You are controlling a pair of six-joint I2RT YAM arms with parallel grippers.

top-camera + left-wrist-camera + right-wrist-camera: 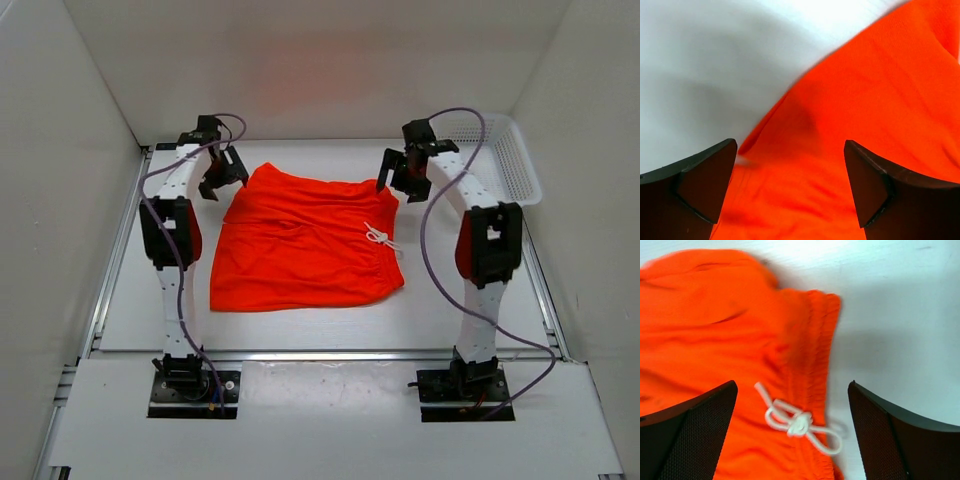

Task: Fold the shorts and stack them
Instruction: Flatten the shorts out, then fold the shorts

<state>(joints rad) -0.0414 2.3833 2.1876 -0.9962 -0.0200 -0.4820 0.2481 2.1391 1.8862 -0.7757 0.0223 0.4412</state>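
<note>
The orange-red shorts lie spread flat on the white table, waistband to the right with the white drawstring tied in a bow. My left gripper is open above the shorts' far left corner; its wrist view shows the cloth edge between the fingers. My right gripper is open above the far right corner by the waistband; its wrist view shows the waistband and the drawstring bow between the fingers. Neither gripper holds anything.
A white mesh basket stands at the back right. White walls close in the table on the left, back and right. A metal rail runs along the left edge.
</note>
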